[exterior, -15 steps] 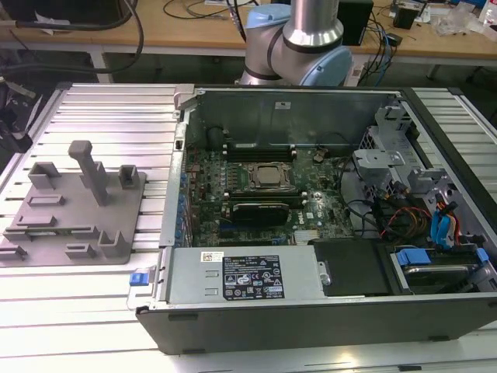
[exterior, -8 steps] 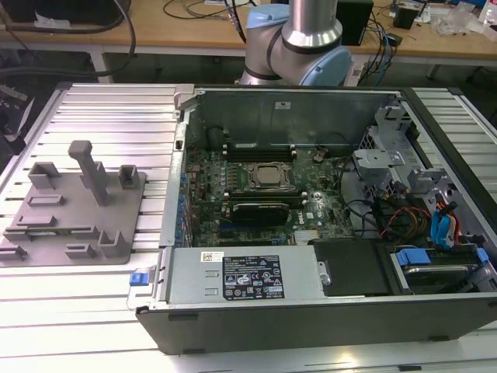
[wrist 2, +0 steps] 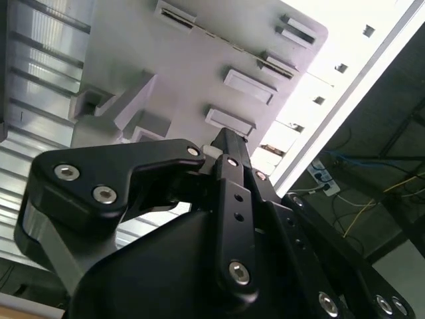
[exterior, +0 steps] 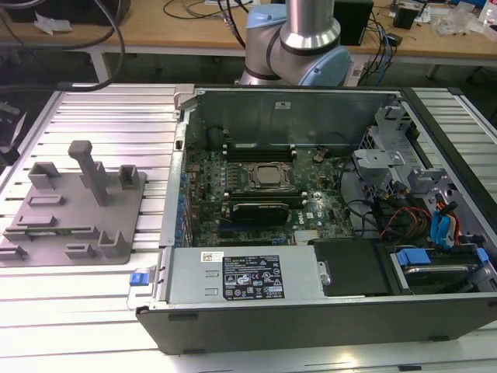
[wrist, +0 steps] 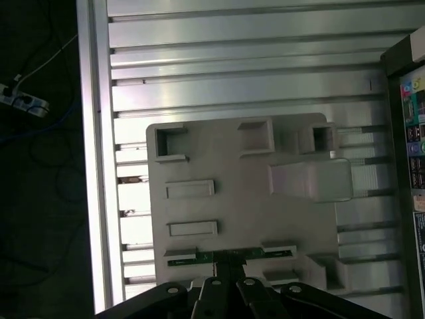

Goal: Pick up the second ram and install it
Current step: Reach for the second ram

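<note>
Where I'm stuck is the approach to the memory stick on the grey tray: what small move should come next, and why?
Probably a small sideways move towards the stick, then a descent: in the first wrist view the tool lines up with the middle of the green memory stick in the grey tray, but seems to hang high and short of it.

No print is clear enough to read out. In the exterior view a black label (exterior: 252, 278) with small white lines and marks sits on the grey power supply cover (exterior: 186, 281), at 6 o'clock from the CPU socket (exterior: 268, 177). A small white barcode sticker (exterior: 211, 256) lies at 10 o'clock from that label. A white sticker (exterior: 278, 105) sits on the case's far wall, at 12 o'clock from the socket. In the first wrist view a label with coloured squares (wrist: 416, 113) stands on the computer case, at 2 o'clock from the grey tray (wrist: 252, 212).
</note>
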